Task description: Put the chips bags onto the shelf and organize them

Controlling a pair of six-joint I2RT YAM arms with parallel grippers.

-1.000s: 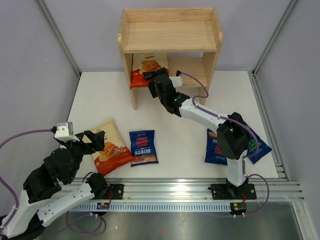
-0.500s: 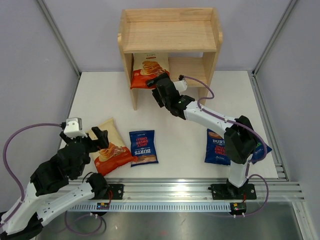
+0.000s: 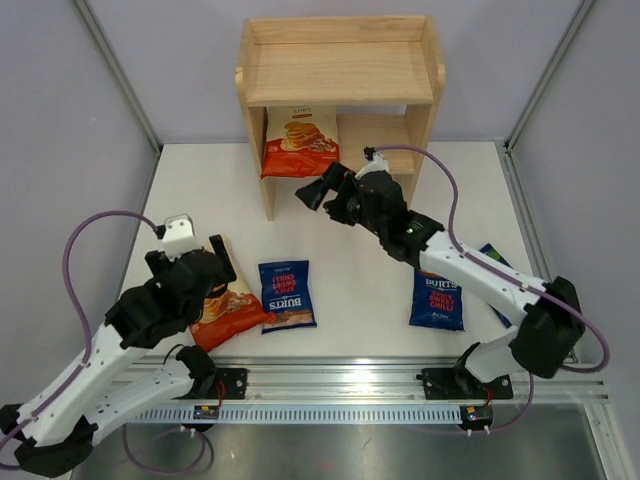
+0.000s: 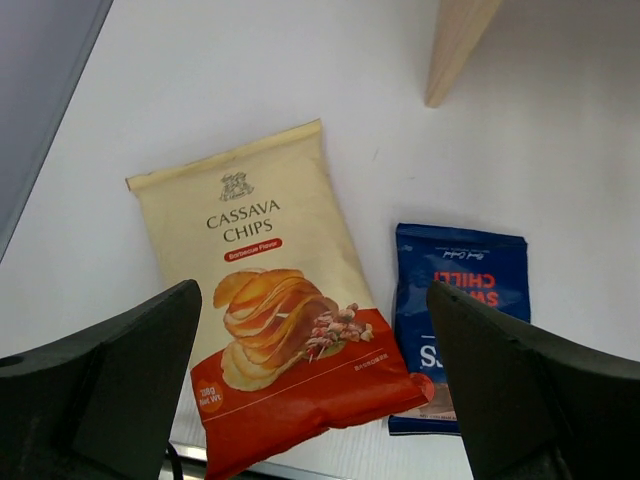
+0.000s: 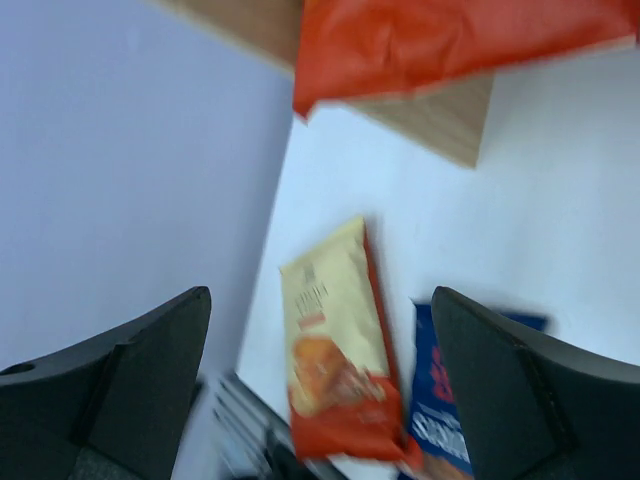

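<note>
At frame lower left, left jaws spread over cassava chips bag [image 4: 270,330], right jaws spread before shelf [image 3: 340,72] holding second cassava bag [image 3: 297,140]

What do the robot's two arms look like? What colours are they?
Both the left arm and the right arm have white tube-like links joined by chunky black joints. A purple cable loops off each one. The fingers are dark, matte wedges.

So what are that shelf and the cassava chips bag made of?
The shelf looks like pale unfinished wood: visible grain, matte surface. The cassava chips bag seems thin printed plastic film, maybe foil-lined: crimped top seam, soft wrinkles.
</note>
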